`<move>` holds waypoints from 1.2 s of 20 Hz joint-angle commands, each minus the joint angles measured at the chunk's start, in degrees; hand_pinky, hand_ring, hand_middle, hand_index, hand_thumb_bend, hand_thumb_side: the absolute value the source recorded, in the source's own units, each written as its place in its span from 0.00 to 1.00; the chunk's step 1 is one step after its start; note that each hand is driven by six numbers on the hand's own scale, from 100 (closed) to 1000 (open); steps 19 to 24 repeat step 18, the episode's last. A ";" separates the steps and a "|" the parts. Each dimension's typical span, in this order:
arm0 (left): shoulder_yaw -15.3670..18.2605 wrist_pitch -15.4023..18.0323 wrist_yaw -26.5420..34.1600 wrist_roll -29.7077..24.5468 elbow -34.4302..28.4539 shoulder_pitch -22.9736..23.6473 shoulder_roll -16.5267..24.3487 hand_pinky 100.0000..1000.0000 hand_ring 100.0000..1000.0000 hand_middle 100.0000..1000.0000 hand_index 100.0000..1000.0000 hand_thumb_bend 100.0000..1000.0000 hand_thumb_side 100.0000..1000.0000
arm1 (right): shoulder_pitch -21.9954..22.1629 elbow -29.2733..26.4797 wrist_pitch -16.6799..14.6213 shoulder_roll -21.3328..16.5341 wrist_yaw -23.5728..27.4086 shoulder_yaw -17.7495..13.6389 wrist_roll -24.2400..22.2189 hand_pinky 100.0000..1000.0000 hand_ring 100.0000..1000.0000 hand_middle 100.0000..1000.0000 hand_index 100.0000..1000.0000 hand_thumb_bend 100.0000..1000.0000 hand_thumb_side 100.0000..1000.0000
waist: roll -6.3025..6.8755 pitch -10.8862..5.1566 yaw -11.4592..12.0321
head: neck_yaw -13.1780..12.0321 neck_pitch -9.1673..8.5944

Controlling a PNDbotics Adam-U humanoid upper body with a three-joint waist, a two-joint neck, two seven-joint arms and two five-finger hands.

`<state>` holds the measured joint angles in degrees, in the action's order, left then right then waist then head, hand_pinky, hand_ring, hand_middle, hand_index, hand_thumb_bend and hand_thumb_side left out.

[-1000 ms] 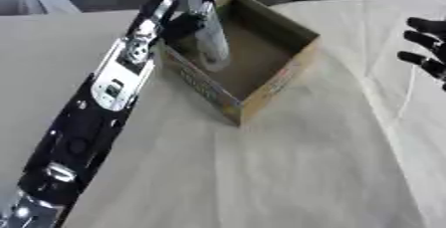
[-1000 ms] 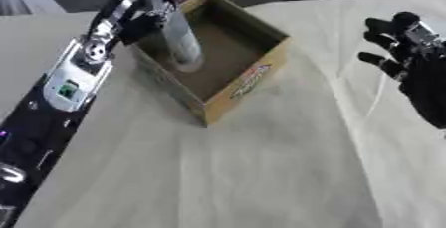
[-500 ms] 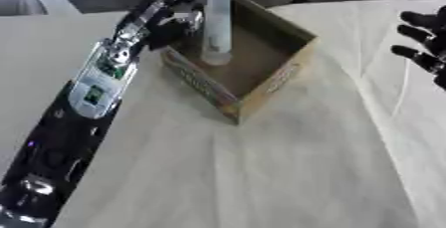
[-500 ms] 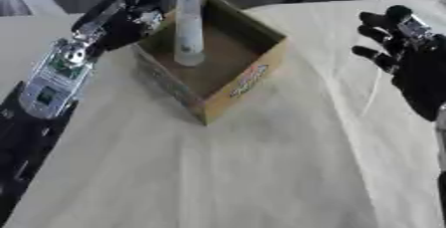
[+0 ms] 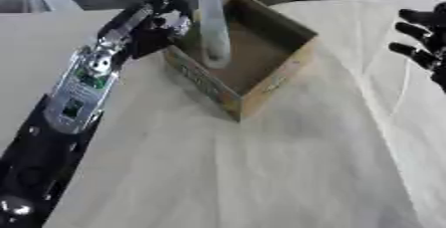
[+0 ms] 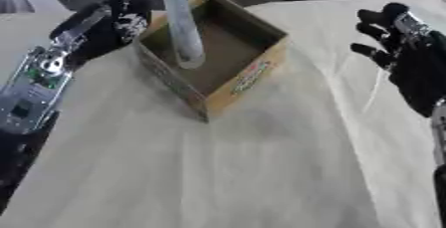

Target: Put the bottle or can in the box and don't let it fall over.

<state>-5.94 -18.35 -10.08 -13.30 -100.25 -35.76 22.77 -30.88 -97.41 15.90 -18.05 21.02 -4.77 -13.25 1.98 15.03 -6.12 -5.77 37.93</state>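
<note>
- A tall, pale bottle (image 5: 210, 23) leans to the left inside the box (image 5: 261, 88), its base on the box floor near the left wall. Its top runs out of view past the upper edge.
- The box is an open cardboard carton with printed colour on its outer walls. It sits on the counter (image 5: 261, 172) with one corner pointing toward the robot.
- The counter is covered by a pale, creased cloth.
- The left hand (image 5: 155, 23) is just left of the box, beside its left wall and apart from the bottle. A gap shows between the hand and the bottle in both views.
- The left hand's fingers (image 6: 131, 20) look bent inward and hold nothing; the blur leaves their exact pose uncertain.
- The left arm (image 5: 74, 97) crosses the view's left side from the lower corner up to the box, black with a silver plate and small green patches.
- The right hand (image 6: 414, 57) shows at the right edge, well apart from the box, raised above the counter.
- Its fingers (image 6: 376, 55) are spread and relaxed, released from any object.
- Dark shapes lie beyond the counter's far edge and cannot be made out.
</note>
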 commanded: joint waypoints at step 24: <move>9.93 7.50 22.40 21.54 -14.34 17.60 2.32 0.96 1.00 0.84 0.87 0.00 0.64 | 0.31 -1.53 -1.68 -3.30 -0.18 -1.31 1.38 0.89 1.00 0.92 0.67 0.00 0.55 | -0.73 -1.74 1.55 | 2.22 1.45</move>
